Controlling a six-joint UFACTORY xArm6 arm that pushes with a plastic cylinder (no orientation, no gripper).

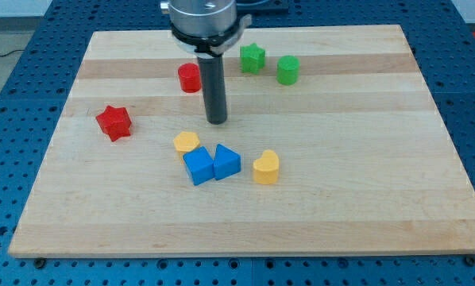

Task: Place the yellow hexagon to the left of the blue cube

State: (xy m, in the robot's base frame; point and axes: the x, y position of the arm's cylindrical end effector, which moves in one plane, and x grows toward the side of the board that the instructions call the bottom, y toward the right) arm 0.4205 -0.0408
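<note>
The yellow hexagon (187, 143) lies on the wooden board (341, 206), touching the top-left corner of the blue cube (198, 166). A blue triangular block (226, 162) sits against the cube's right side. My tip (216, 121) rests on the board above and to the right of the yellow hexagon, a short gap away from it and from the blue blocks.
A yellow heart-shaped block (266, 168) sits right of the blue triangle. A red star (114, 122) is at the view's left. A red cylinder (190, 78) stands left of the rod. A green star (252, 58) and a green cylinder (288, 70) are near the view's top.
</note>
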